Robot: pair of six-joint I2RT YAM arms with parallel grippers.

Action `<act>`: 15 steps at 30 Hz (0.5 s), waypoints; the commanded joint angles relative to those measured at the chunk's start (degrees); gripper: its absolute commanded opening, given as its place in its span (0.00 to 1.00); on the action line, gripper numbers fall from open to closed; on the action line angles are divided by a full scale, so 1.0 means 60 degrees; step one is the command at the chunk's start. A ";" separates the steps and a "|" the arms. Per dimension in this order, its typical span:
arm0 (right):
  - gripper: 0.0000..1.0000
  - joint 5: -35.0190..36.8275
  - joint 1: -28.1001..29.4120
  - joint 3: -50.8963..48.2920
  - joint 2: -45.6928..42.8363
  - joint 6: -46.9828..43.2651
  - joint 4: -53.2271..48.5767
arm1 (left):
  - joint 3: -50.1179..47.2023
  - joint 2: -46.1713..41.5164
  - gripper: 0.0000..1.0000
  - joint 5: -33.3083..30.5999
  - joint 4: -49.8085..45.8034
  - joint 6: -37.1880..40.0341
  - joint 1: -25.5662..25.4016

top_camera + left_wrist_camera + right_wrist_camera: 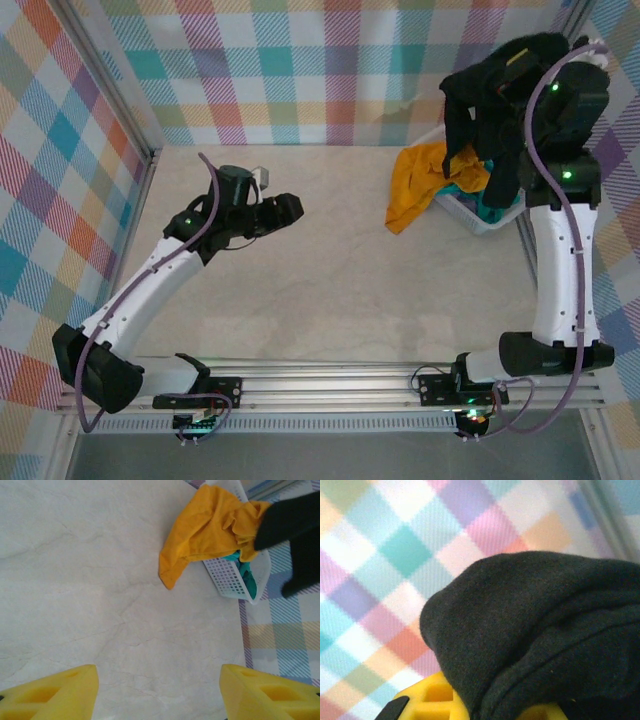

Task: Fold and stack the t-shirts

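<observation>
One limp, light black t-shirt (490, 100) dangles above the basket (225, 577), clamped in the right end effector (517, 62); the open left end effector (159, 690) could take its hem.

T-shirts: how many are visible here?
3. The black t-shirt hangs from the right gripper; orange-yellow t-shirt drapes over the basket rim onto the table; teal t-shirt lies inside the basket. Others may be hidden.

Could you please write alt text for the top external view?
The right gripper holds a black t-shirt above a white basket, from which an orange-yellow t-shirt spills beside a teal t-shirt. The left gripper hovers open over the table.
</observation>
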 commanded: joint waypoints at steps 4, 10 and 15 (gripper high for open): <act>0.00 -0.3659 0.1574 0.1853 0.0583 -0.0602 -0.0012 | 0.0666 -0.0780 0.66 -0.1632 -0.0824 0.0142 -0.0137; 0.00 -0.3231 0.4023 0.0909 0.0900 -0.0446 -0.0141 | 0.1226 -0.1311 0.67 -0.3321 -0.1582 0.0208 -0.0122; 0.00 -0.2565 0.5627 -0.2242 0.1317 0.0158 0.0324 | 0.0863 -0.2016 0.70 -0.4585 -0.2032 -0.0163 -0.0122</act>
